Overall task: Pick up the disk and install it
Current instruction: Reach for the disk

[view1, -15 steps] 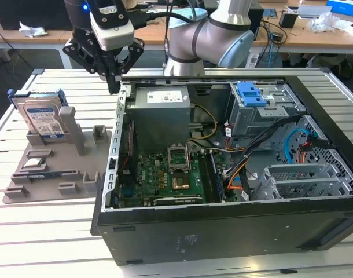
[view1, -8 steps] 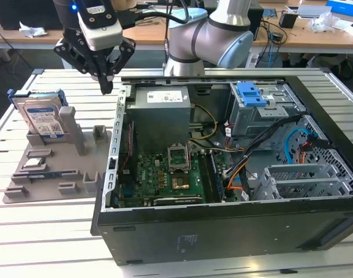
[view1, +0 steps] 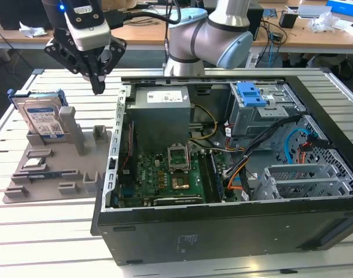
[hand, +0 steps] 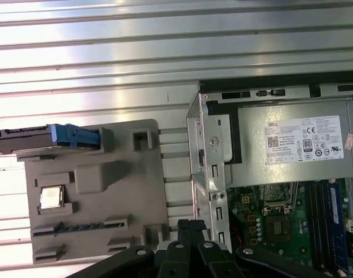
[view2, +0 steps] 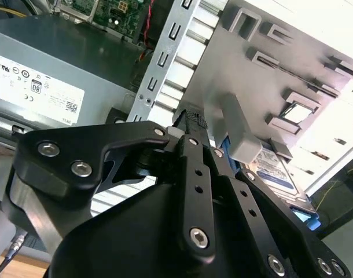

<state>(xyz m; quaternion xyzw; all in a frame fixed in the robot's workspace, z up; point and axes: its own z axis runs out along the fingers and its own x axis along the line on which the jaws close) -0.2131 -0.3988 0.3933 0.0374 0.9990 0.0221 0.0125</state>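
Observation:
The disk (view1: 42, 119) stands on edge in a slot of the grey holder plate (view1: 61, 174), at the exterior view's left; it is silver with a blue-and-white label and a blue carrier. In the first wrist view the disk (hand: 20, 140) appears edge-on with its blue tab, and in the second wrist view the disk (view2: 276, 169) lies behind a grey post. My gripper (view1: 98, 87) hangs above the plate's far corner, between the disk and the computer case. Its black fingers (hand: 191, 231) are shut together with nothing between them, as at the fingertips (view2: 188, 119).
The open computer case (view1: 124, 174) lies on the slatted table, to the exterior view's right of the plate. Inside are the grey power supply (view1: 162, 104), the motherboard (view1: 171, 174) and a metal drive cage with a blue bracket (view1: 250, 94). A chip (hand: 51, 197) sits on the plate.

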